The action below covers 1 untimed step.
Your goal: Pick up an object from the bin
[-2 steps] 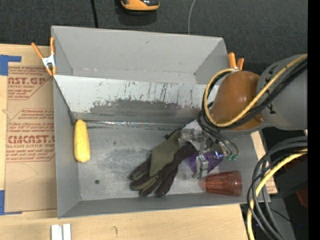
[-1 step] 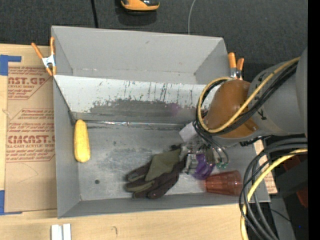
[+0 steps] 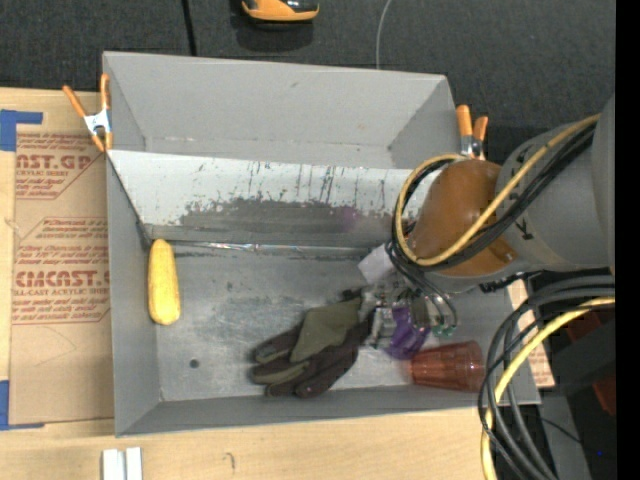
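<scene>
My gripper (image 3: 385,318) is low in the bin's right part, just above the wrist end of a dark olive work glove (image 3: 305,348) that lies flat on the floor with its fingers pointing left. Right beside the gripper's right side sits a small purple thing (image 3: 405,336), partly hidden by the gripper. A translucent red plastic cup (image 3: 448,365) lies on its side against the bin's right front corner. Something small and white (image 3: 375,263) shows just behind the gripper.
A yellow corn cob (image 3: 163,282) lies along the left wall, far from the gripper. The arm with its orange cover and looped cables hangs over the bin's right side. Bare floor stretches between the corn and the glove.
</scene>
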Available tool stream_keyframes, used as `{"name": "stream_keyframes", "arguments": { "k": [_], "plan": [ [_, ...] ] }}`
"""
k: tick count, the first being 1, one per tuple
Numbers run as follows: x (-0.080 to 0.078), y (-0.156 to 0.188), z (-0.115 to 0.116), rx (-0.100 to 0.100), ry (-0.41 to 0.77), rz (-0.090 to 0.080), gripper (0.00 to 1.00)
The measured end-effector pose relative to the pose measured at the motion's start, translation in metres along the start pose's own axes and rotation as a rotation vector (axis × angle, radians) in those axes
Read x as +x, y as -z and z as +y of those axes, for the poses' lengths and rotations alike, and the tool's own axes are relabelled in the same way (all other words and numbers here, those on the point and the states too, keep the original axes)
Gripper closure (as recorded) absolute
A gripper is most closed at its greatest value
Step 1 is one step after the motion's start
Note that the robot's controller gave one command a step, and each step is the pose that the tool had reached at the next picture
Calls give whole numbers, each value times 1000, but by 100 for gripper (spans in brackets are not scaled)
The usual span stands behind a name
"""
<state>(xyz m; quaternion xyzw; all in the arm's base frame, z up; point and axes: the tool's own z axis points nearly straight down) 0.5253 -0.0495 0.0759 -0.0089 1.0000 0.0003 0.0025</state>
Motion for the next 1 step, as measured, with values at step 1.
{"name": "stream_keyframes", "arguments": {
  "k": [1],
  "plan": [
    [-6,170,12,0,-35,-5,100]
  ]
}}
